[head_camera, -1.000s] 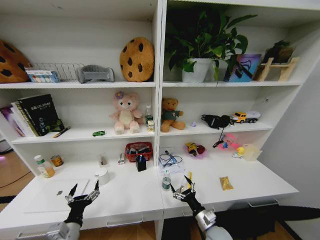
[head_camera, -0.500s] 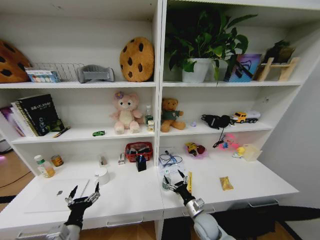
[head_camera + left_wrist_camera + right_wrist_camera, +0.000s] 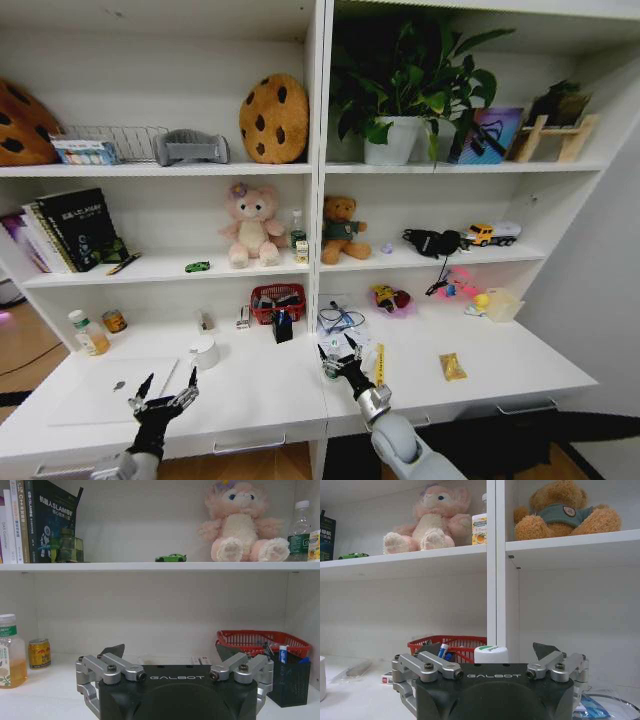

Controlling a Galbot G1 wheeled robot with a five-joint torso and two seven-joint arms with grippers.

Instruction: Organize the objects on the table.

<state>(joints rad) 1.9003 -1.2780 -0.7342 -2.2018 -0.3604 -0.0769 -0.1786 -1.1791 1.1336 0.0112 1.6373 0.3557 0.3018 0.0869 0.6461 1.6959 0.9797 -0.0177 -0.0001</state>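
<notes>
Reaching over the desk (image 3: 250, 385), right gripper (image 3: 338, 358) is spreading around the small clear bottle (image 3: 332, 366). Left gripper (image 3: 162, 394) is hovering spread at the desk's front edge.

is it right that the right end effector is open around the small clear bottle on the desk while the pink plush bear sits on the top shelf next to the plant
Only the bear's place is wrong. The head view shows the pink plush bear on the middle shelf, left of the divider, not beside the plant. The right end effector is indeed open around the small clear bottle on the desk.
</notes>
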